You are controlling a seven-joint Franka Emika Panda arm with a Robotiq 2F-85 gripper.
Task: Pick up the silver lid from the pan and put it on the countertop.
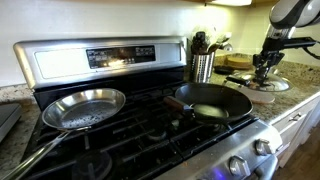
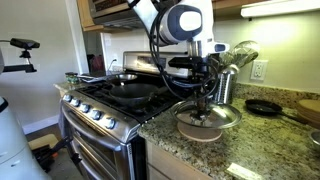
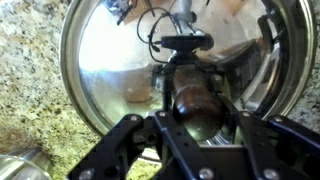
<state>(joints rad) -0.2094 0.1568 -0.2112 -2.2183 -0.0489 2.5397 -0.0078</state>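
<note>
The silver lid (image 3: 105,55) is held above the speckled countertop (image 3: 25,95) to the side of the stove, and it shows in both exterior views (image 1: 250,90) (image 2: 228,117). My gripper (image 3: 190,100) points straight down over its middle, fingers on either side of the dark knob and closed against it. The gripper shows in both exterior views (image 1: 264,72) (image 2: 205,104). The dark pan (image 1: 212,101) with a reddish-brown handle sits uncovered on the stove burner nearest the countertop, also in an exterior view (image 2: 130,88).
A shiny silver frying pan (image 1: 85,107) sits on the far burner. A metal utensil holder (image 1: 203,66) (image 2: 225,85) stands just behind the lid. A small black skillet (image 2: 265,106) and a cutting board (image 2: 308,106) lie further along the countertop (image 2: 190,150).
</note>
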